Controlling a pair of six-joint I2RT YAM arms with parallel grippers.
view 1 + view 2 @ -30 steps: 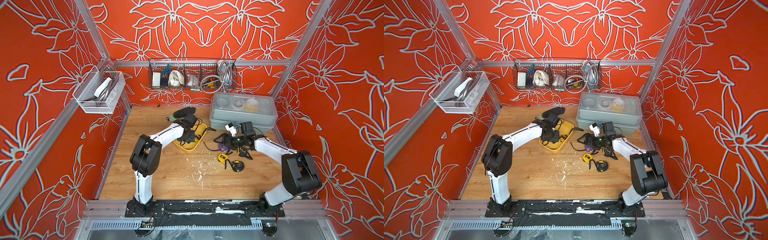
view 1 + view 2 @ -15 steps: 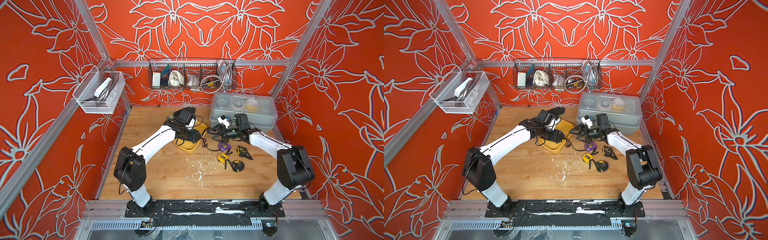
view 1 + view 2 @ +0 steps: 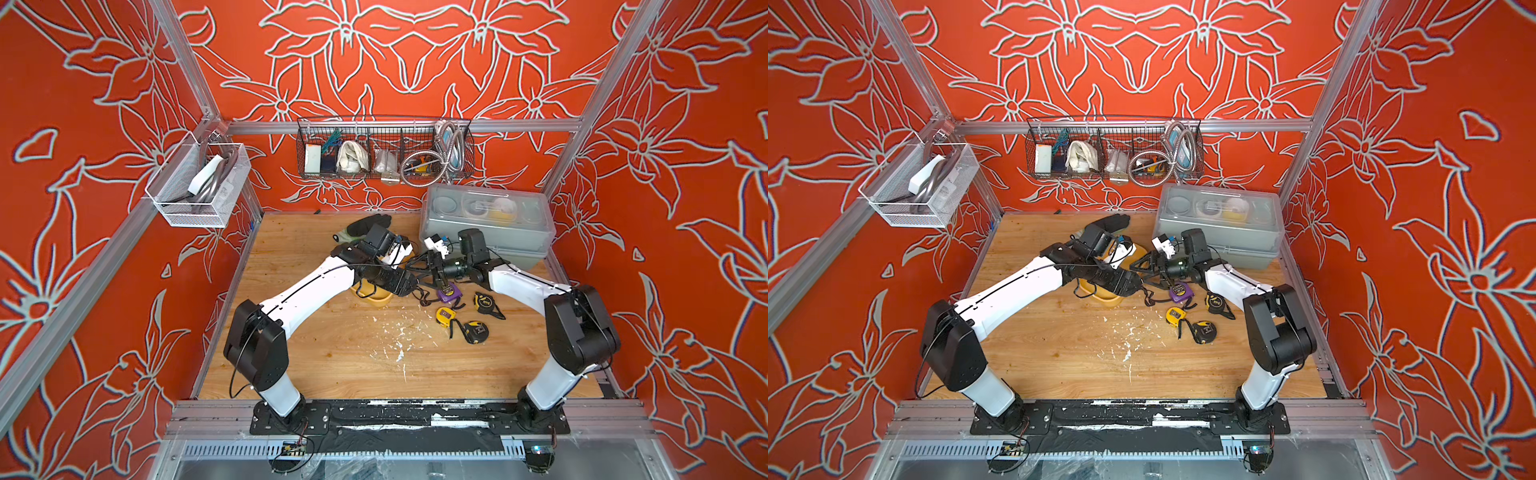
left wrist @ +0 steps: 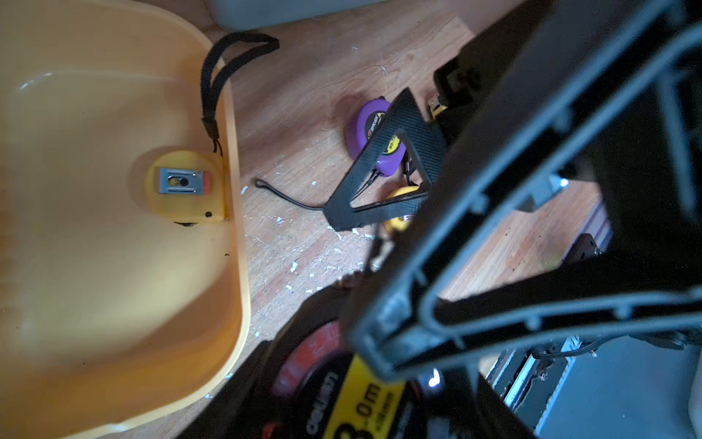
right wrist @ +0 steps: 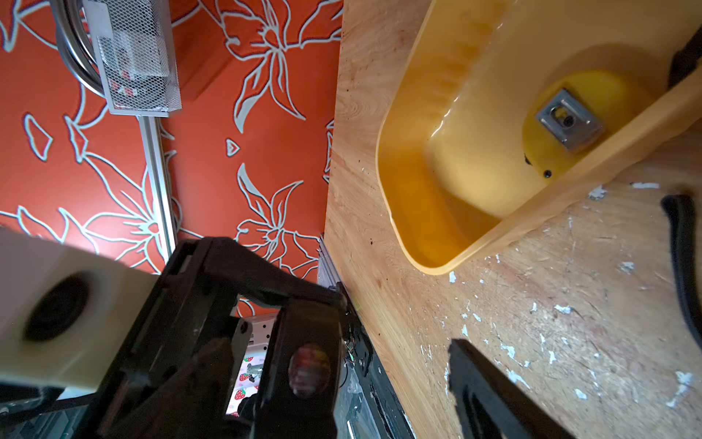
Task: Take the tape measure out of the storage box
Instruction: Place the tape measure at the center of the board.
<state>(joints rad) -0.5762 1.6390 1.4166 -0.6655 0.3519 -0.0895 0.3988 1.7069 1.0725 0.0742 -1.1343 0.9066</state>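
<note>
Orange floral walls (image 3: pixel 374 62), wood tabletop (image 3: pixel 332 365). Your left tool (image 3: pixel 1131 286) clenched on black tape (image 4: pixel 326 391), held past box (image 4: pixel 114 304) rim, over tabletop: judged out of box, not yet set down. Your right tool (image 3: pixel 1148 275) released, empty, near purple tape (image 3: pixel 449 293). Loose tapes (image 3: pixel 476 330) lie on tabletop near box. Left for you: yellow tape (image 4: pixel 182 186) sits in box against wall, strap (image 4: pixel 212 76) draped over rim. Judged near end: one to place, one to fetch.
</note>
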